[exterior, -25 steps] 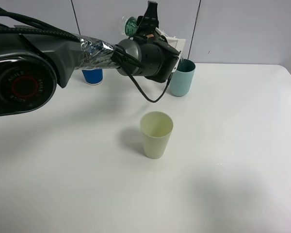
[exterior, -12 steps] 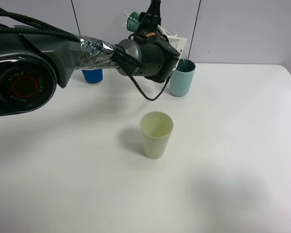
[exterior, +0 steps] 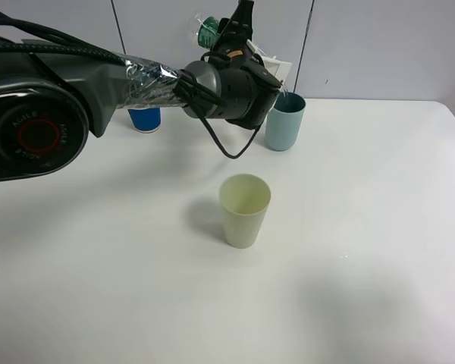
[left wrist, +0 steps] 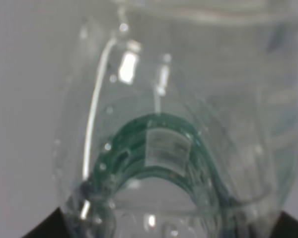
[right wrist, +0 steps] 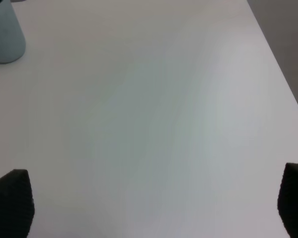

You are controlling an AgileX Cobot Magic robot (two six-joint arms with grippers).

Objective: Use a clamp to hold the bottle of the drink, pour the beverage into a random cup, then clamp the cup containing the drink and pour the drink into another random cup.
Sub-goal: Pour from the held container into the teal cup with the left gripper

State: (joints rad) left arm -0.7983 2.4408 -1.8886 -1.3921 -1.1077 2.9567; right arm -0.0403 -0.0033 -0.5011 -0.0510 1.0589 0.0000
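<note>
Two pours are needed; the first seems under way, the second is not begun. Nearest, the right gripper [right wrist: 151, 201] is spread over the table [exterior: 364, 227]. The pale green cup [exterior: 245, 210] looks empty. Farther, the left gripper [exterior: 231, 34] pinches the bottle [exterior: 206, 34], tilted above the teal cup [exterior: 283, 121]. A paper cup [exterior: 145, 119] stands aside, blocking nothing.

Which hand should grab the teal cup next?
Probably the right hand: it is open and empty, with the teal cup in its view. The left hand is shut on the bottle.
</note>
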